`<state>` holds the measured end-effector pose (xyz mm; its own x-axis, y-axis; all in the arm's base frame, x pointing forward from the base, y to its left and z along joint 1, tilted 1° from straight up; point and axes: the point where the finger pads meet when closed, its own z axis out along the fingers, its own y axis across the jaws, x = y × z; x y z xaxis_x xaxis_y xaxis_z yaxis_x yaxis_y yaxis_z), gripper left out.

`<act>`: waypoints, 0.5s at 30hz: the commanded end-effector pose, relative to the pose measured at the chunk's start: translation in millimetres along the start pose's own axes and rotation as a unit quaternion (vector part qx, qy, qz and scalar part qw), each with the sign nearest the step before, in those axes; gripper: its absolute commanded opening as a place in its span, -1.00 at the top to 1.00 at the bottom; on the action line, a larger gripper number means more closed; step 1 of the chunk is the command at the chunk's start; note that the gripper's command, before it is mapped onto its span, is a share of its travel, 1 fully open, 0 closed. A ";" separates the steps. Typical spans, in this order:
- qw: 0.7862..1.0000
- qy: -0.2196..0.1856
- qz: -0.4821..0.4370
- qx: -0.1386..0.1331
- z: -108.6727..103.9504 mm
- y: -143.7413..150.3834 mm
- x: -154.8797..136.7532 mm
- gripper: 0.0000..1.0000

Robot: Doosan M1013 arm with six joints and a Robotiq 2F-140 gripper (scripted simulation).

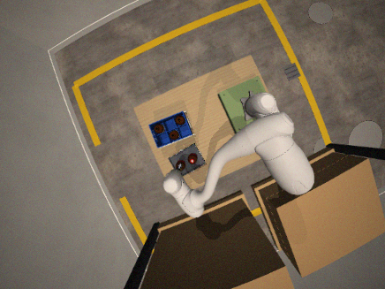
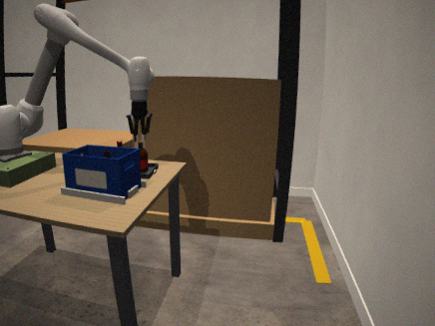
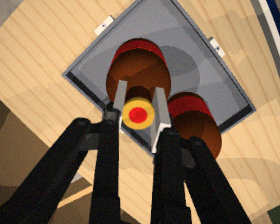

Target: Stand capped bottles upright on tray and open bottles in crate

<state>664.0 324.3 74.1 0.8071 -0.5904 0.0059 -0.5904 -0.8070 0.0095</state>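
My gripper points down and is shut on the neck of a capped bottle. This brown bottle has a red label and a red and yellow cap, and looks upright on the grey tray. A second brown bottle with a red label stands on the tray close beside it; a red cap shows behind the crate. The blue crate stands level and holds three brown bottles, upright in separate compartments. Their bases are hidden.
White low strips lie along the crate's foot, and small white blocks sit at the tray's edges. The arm's green base block stands on the same table. Large cardboard boxes are beyond the table's edge.
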 end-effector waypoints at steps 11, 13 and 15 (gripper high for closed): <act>1.000 -0.001 0.001 -0.001 3.1 3.3 -0.1 1.00; 1.000 -0.002 0.001 -0.001 3.8 4.0 -0.1 1.00; 1.000 -0.002 0.001 -0.002 4.4 4.6 -0.2 1.00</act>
<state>663.7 324.1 73.6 0.8070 -0.5905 0.0058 -0.5905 -0.8070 0.0097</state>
